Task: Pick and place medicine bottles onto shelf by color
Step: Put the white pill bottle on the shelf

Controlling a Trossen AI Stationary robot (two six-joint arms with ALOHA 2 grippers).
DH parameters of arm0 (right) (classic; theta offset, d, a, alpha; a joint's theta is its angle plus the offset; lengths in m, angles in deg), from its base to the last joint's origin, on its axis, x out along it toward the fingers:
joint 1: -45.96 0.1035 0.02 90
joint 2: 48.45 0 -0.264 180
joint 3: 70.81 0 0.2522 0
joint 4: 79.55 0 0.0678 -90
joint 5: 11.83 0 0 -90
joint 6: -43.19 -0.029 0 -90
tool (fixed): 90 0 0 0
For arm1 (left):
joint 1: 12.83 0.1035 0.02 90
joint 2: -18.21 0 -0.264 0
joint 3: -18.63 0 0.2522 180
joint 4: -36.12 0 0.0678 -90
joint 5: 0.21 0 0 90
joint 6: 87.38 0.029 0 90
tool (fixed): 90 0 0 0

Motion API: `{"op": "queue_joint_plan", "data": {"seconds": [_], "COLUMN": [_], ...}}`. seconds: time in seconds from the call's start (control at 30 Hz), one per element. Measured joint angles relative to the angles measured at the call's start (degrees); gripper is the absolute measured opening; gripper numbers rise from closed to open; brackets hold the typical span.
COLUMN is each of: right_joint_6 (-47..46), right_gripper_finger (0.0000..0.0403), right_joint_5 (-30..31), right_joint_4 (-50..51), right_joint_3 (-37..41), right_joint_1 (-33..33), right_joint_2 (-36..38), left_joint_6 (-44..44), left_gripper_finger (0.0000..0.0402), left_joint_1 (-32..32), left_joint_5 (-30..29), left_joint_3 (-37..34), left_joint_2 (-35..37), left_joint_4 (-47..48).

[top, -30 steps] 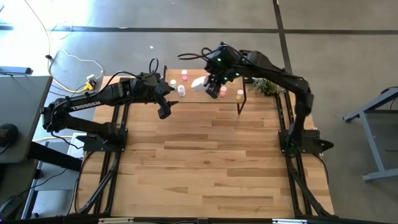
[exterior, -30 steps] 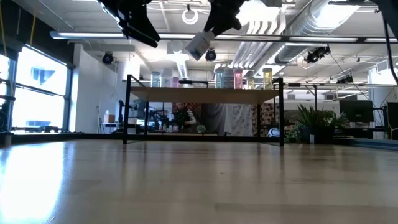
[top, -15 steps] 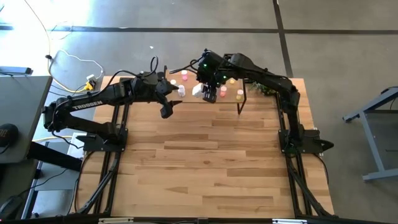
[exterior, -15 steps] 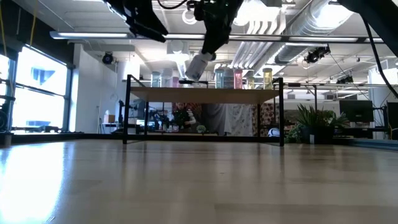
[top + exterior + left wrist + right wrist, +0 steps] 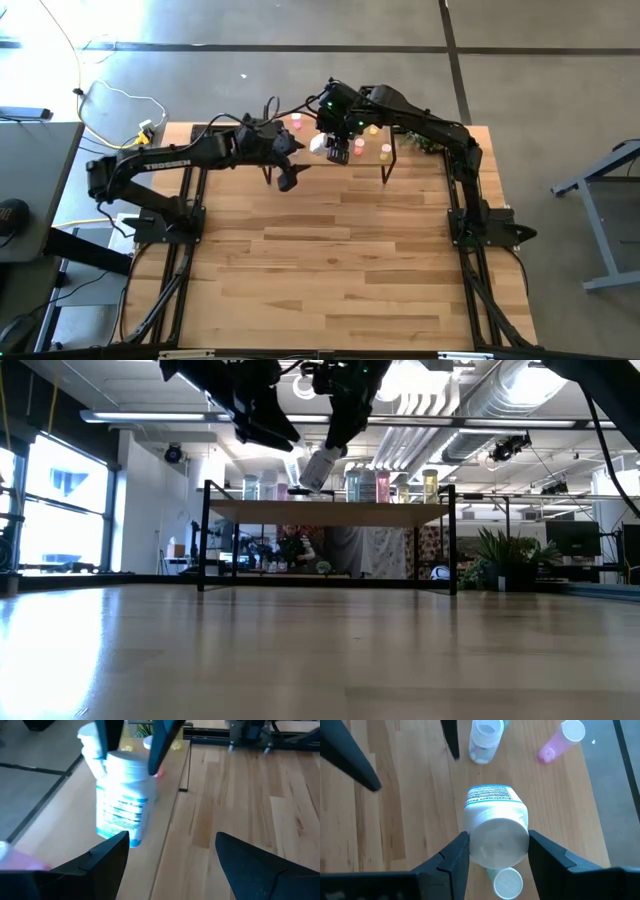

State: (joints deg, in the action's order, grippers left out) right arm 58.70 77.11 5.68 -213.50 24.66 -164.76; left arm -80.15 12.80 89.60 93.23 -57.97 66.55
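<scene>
A larger white bottle with a blue label (image 5: 122,802) is in my right gripper (image 5: 337,152), above the left half of the shelf (image 5: 330,511), a light wood top on thin black legs at the table's far edge. Small bottles stand on the shelf: a white one (image 5: 485,740), a pink one (image 5: 560,739), yellow ones (image 5: 386,152). My left gripper (image 5: 288,180) is open and empty, just in front of the shelf and left of the held bottle, its fingers (image 5: 107,862) pointing toward it. My right gripper pinches the white bottle's cap end (image 5: 499,840) between its two fingers, one on each side. The fingers come from above, pointing down (image 5: 160,742). The bottle hangs tilted below them, its lower end (image 5: 308,482) close above the shelf top, clear of it.
A small green plant (image 5: 428,140) stands at the table's far right, beside the shelf. More small bottles (image 5: 383,486) line the shelf's right half. The wide wooden tabletop (image 5: 330,260) stretches in front of the shelf.
My right gripper has gone down and a little toward the table's left with the white bottle, bringing it from high above the shelf to just over its top, then held still. My left gripper has gone toward the table's right, toward the held bottle.
</scene>
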Motion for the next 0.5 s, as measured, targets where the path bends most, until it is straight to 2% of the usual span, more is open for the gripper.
{"op": "queue_joint_plan", "data": {"seconds": [0.5], "right_joint_6": [-0.03], "right_gripper_finger": [0.0154], "right_joint_5": [-1.05], "right_joint_4": [0.07], "right_joint_3": [0.04], "right_joint_1": [0.0], "right_joint_2": [0.0], "left_joint_6": [0.22], "left_gripper_finger": [0.0284], "left_joint_1": [-1.26], "left_joint_5": [-3.73], "left_joint_3": [0.0], "left_joint_2": [-5.06], "left_joint_4": [-4.87]}}
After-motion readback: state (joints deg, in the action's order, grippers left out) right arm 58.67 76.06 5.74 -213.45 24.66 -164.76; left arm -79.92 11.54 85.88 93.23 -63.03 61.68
